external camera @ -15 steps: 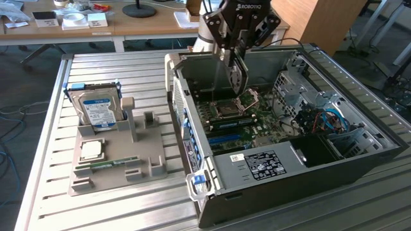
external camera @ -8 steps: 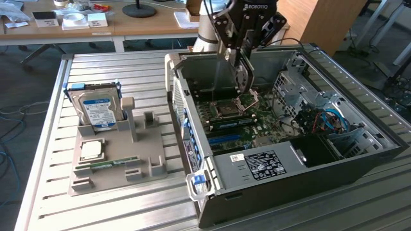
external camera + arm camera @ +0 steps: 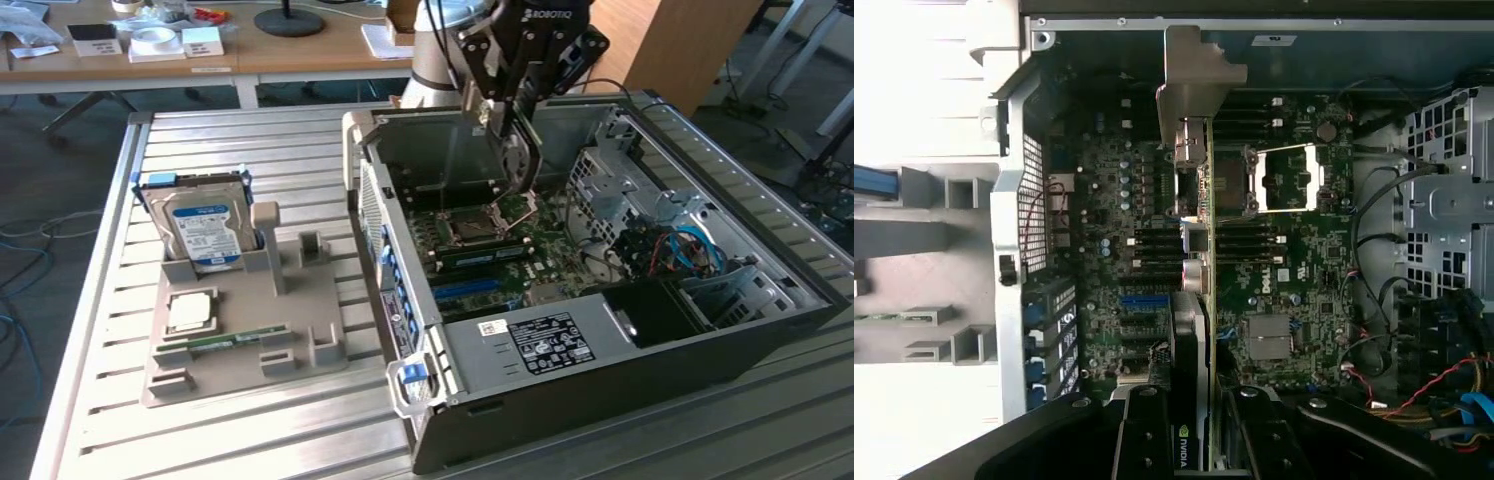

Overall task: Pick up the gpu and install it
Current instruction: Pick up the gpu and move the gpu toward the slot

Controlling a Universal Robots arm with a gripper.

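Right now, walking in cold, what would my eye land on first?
The black claw, gripping the gpu edge-on over the motherboard inside the open computer case. On the exterior view's left, a silver hard drive stands upright in a grey holder on the slatted table.

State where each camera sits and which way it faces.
Exterior view: off the arm, raised, looking down at the table, the open computer case and the gripper holding the gpu; the arm shows.
Wrist view: on the wrist, looking along the gripper into the case at the motherboard; the gripper's fingers show.
Shared: gripper, gpu, motherboard, case.
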